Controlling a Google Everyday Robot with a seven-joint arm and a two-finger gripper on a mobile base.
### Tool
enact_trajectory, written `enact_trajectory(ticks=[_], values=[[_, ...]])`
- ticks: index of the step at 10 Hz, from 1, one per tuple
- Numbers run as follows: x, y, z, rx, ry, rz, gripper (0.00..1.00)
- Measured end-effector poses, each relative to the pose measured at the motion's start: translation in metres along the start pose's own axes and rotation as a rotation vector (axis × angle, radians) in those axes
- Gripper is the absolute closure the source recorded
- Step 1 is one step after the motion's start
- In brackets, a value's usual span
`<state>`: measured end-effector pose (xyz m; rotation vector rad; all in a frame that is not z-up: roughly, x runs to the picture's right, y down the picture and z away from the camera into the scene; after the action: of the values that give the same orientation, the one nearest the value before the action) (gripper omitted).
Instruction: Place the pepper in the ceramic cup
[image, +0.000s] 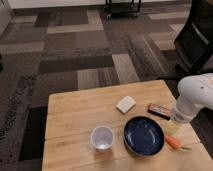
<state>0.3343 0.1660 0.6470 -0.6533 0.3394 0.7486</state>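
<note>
The pepper (175, 142) is slim and orange-red, and it lies on the wooden table near the front right corner, just right of the blue dish. The ceramic cup (102, 137) is small, white and empty, and it stands upright at the front middle of the table. My white arm reaches in from the right. Its gripper (173, 128) points down, open, well above and behind the pepper, beside the dish's right rim. It holds nothing. The wrist hides most of it.
A wide dark blue dish (144, 135) sits between cup and pepper. A dark bar with a red top (159, 110) and a white block (126, 104) lie behind it. The table's right edge (196, 137) is close. A black chair (197, 40) stands at the back right.
</note>
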Motion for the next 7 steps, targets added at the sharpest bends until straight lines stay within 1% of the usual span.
enact_trajectory(ticks=[5,7], values=[[-0.0029,0.0007,-0.0002,0.000,-0.002,-0.005,0.35],[0.0046,-0.0003,0.0074,-0.005,0.015,0.002,0.35]])
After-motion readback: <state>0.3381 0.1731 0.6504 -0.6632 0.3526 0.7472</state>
